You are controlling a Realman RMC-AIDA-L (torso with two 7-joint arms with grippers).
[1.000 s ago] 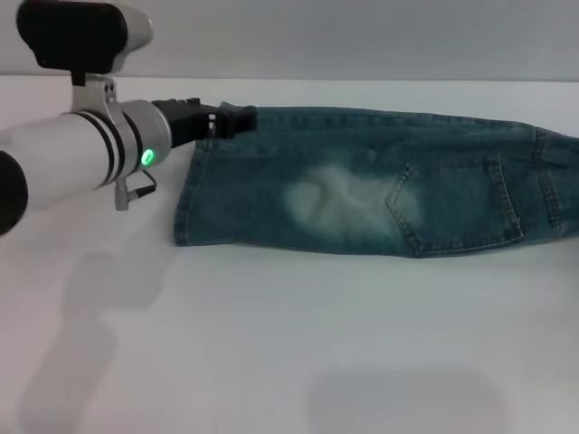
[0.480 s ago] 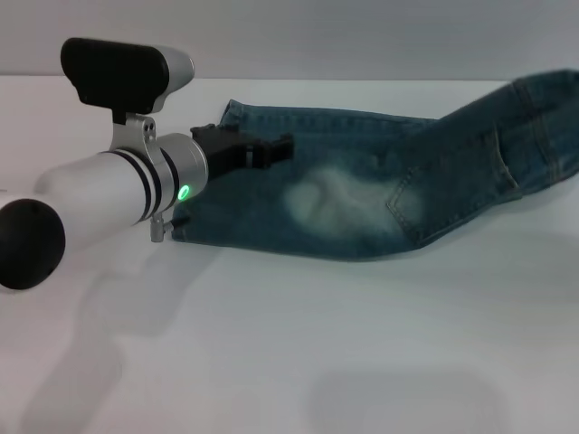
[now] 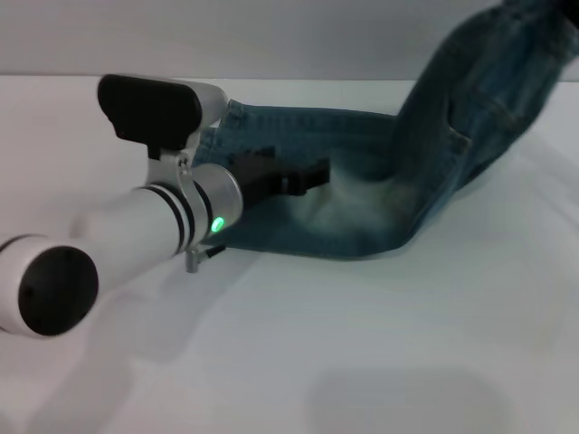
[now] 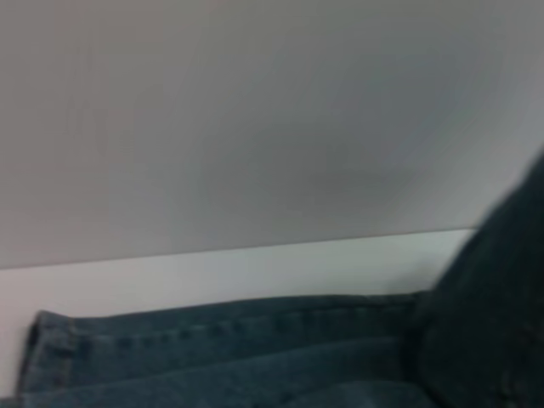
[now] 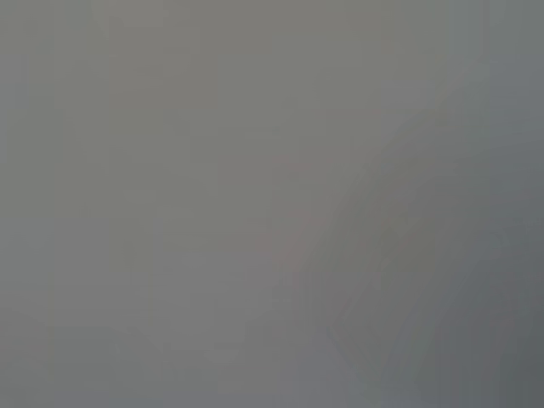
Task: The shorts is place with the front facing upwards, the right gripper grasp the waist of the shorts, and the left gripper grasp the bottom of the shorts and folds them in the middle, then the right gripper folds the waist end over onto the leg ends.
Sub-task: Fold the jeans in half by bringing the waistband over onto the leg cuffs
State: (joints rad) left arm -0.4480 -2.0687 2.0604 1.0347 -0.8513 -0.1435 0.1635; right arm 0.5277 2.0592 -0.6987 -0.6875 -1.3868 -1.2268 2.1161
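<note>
The lengthwise fold appears to be done already: the long blue denim shorts with pale faded patches point(image 3: 362, 181) are seen as a single narrow band on the white table point(image 3: 362, 362), so the first half of the task is judged complete. The second fold is judged to be under way, since the waist end point(image 3: 493, 81) is raised off the table and held high, well to the right of the black two-fingered left gripper point(image 3: 312, 174), while the remaining denim lies flat beneath and beside that gripper. Only a bit of the right gripper is seen, at the top right edge of the head view, so its grip on the waist can only be inferred. The left gripper is positioned over the flat leg portion, near the leg ends point(image 3: 231, 117); it is not closed on cloth, but whether its fingers are parted cannot be told. In the left wrist view a stitched hem point(image 4: 51, 348) is shown lying flat. Left to do, by this judgement: the waist end must be carried across and laid onto the leg ends. One pair of shorts, two visible grippers and one table are counted.
</note>
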